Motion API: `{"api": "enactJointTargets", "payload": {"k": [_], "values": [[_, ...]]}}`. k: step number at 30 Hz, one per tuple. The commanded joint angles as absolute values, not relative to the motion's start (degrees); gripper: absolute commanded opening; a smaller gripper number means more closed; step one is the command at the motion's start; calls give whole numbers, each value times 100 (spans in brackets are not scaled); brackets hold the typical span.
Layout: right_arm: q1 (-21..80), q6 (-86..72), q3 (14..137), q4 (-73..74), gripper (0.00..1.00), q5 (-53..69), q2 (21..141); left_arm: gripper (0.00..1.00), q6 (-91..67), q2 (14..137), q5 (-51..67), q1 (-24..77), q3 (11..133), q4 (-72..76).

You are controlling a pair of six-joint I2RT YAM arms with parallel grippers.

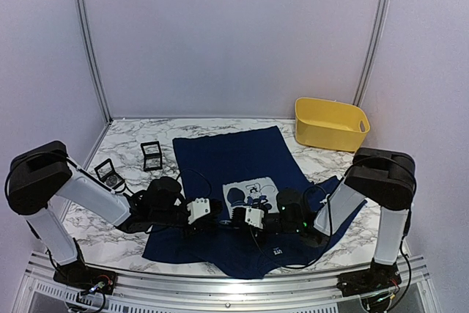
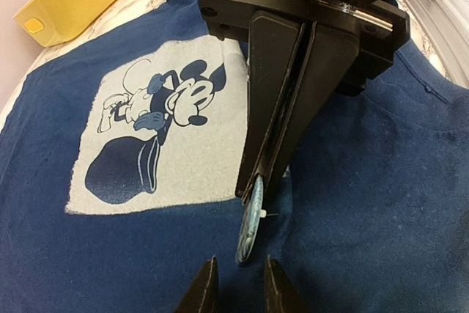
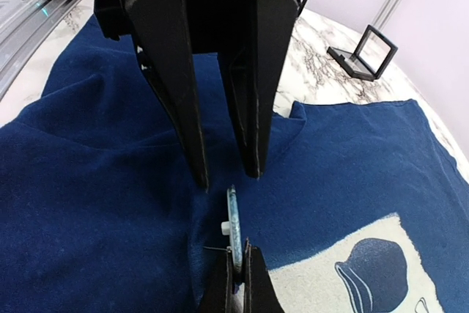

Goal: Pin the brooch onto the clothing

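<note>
The navy T-shirt (image 1: 234, 155) lies flat on the table, its pale grey mouse print (image 1: 249, 194) just behind my right gripper. My right gripper (image 3: 238, 248) is shut on the edge of the brooch (image 3: 233, 218), a round pale blue disc seen edge-on with a white post and a thin pin on its back. It holds the brooch upright just above the shirt (image 3: 88, 181), beside the print's corner (image 3: 381, 262). My left gripper (image 2: 239, 259) is open and empty, its fingertips either side of the brooch's free edge (image 2: 250, 221), not touching it. In the top view the grippers (image 1: 218, 209) (image 1: 236, 215) meet tip to tip.
A yellow bin (image 1: 331, 124) stands at the back right. Two small open display boxes (image 1: 110, 174) (image 1: 152, 155) sit on the marble table left of the shirt. White walls close the table on three sides.
</note>
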State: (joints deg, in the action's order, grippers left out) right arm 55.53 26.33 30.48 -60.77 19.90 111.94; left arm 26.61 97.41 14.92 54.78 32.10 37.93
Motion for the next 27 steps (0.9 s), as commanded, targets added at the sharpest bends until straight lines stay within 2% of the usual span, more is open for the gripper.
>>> {"api": "enactJointTargets", "payload": {"k": [1, 5, 12, 21, 23, 25, 27], "values": [[5528, 2488, 3120, -6100, 0, 2210, 11112, 22, 2798, 9910, 1526, 5456, 3356, 4106], [5526, 2495, 3134, -6084, 0, 2209, 11085, 21, 2829, 9932, 1583, 5458, 3368, 4096], [5520, 2510, 3150, -6056, 0, 2275, 11071, 15, 2870, 9998, 1669, 5467, 3456, 4043], [5519, 2502, 3164, -6056, 0, 2307, 11035, 14, 2906, 10053, 1634, 5467, 3519, 3878], [5520, 2495, 3172, -6064, 0, 2311, 11043, 10, 2945, 10071, 1655, 5467, 3543, 3812], [5519, 2503, 3186, -6036, 0, 2304, 11048, 0, 2985, 10068, 1699, 5467, 3560, 3730], [5519, 2515, 3190, -6009, 0, 2278, 11044, 0, 2989, 10031, 1737, 5467, 3571, 3661]]}}
